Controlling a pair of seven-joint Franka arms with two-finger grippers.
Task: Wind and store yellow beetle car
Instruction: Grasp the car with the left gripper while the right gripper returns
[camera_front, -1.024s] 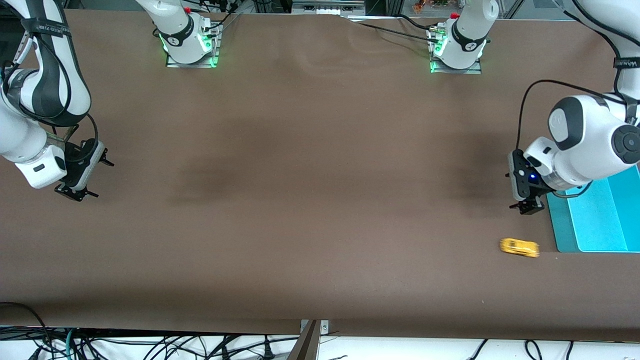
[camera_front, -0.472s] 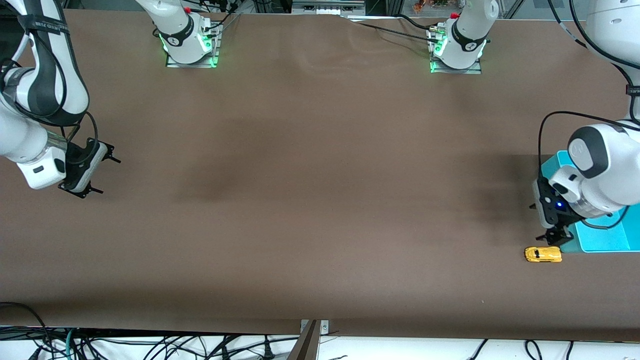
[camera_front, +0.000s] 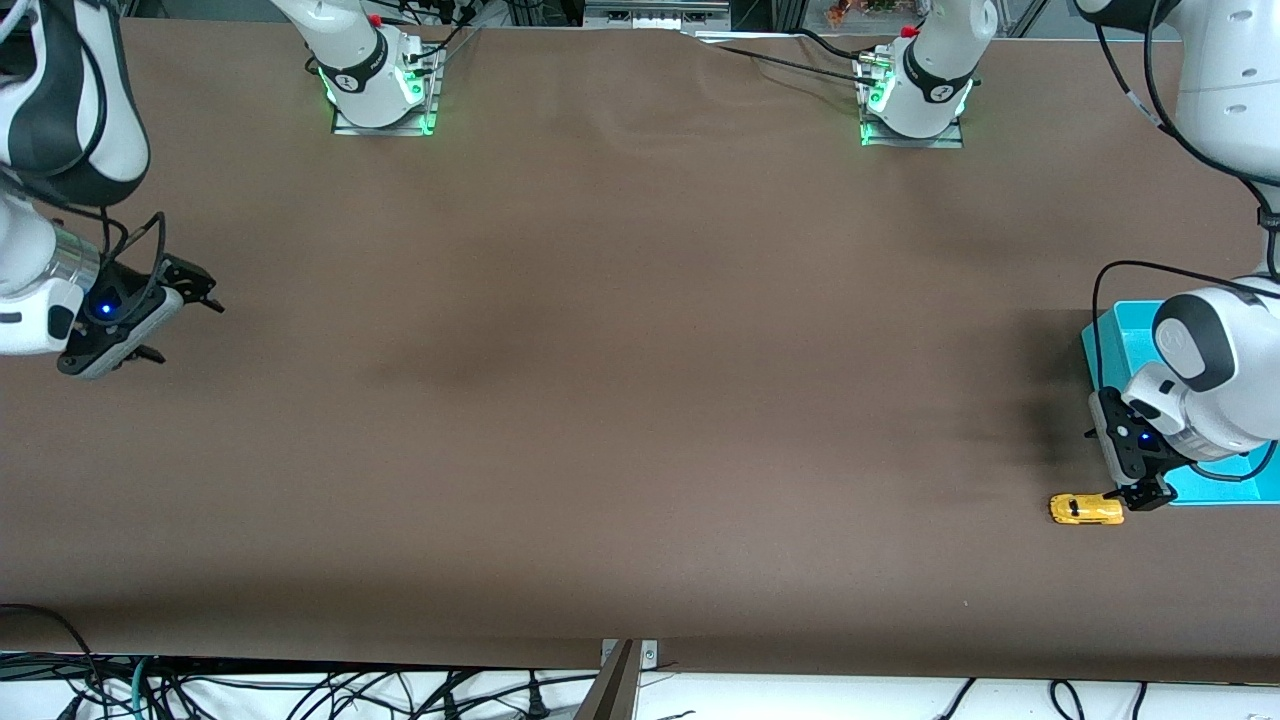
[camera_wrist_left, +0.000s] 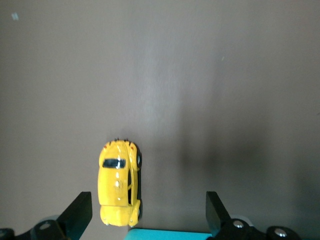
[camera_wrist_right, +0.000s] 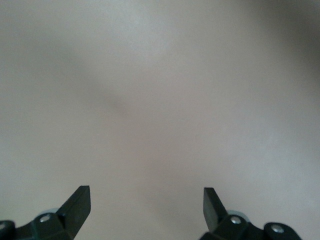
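Observation:
The yellow beetle car stands on its wheels on the brown table, just off the corner of the teal bin that is nearest the front camera. My left gripper hangs low over that corner, open and holding nothing. In the left wrist view the car lies close to one finger of the left gripper, apart from it, with the bin's corner at the edge. My right gripper waits open over bare table at the right arm's end; the right gripper holds nothing.
The teal bin lies at the left arm's end of the table, partly hidden by the left arm. Both arm bases stand along the edge farthest from the front camera. The brown table spreads wide between the two grippers.
The car rolled toward the bin, then stopped. My left gripper followed it down toward the bin's corner. The right gripper drew back toward its end of the table and turned.

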